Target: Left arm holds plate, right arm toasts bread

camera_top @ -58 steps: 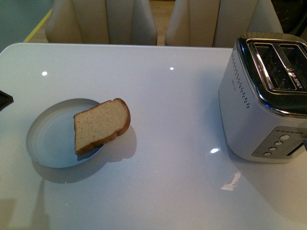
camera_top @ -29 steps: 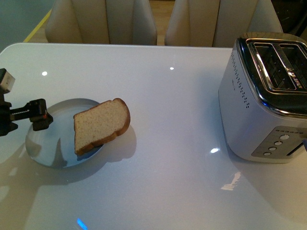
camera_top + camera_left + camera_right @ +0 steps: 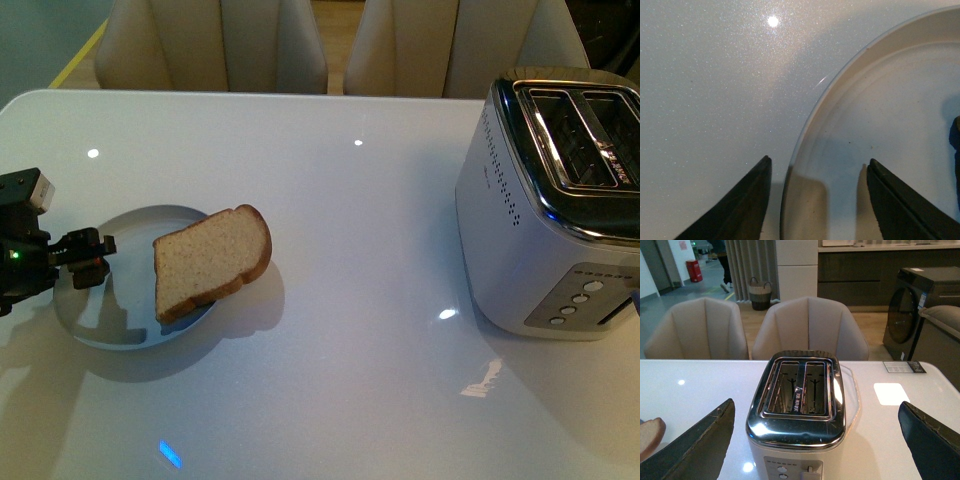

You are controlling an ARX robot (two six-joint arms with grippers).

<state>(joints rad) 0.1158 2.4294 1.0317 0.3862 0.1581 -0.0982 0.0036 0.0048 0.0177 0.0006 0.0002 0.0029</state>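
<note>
The pale blue-grey plate [image 3: 105, 295] lies on the white table at the left. The bread [image 3: 211, 262] rests tilted across its right rim, part on the plate and part over the table. My left gripper [image 3: 98, 257] is open at the plate's left rim. In the left wrist view the rim [image 3: 812, 112] runs between the open fingers of the left gripper [image 3: 820, 160], which touch nothing. My right gripper [image 3: 815, 405] is open and held above and in front of the toaster [image 3: 797, 405]. It does not show in the front view. A corner of the bread [image 3: 650, 432] shows at the right wrist view's edge.
The silver two-slot toaster [image 3: 545, 230] stands at the table's right side, slots up and nothing in them. Its lever and buttons [image 3: 580, 300] face the robot. Two beige chairs [image 3: 215, 45] [image 3: 450, 45] stand behind the table's far edge.
The left gripper came in from the left edge and now sits at the plate's left rim, a little lower than half a second ago. Plate, bread and toaster have not moved.
</note>
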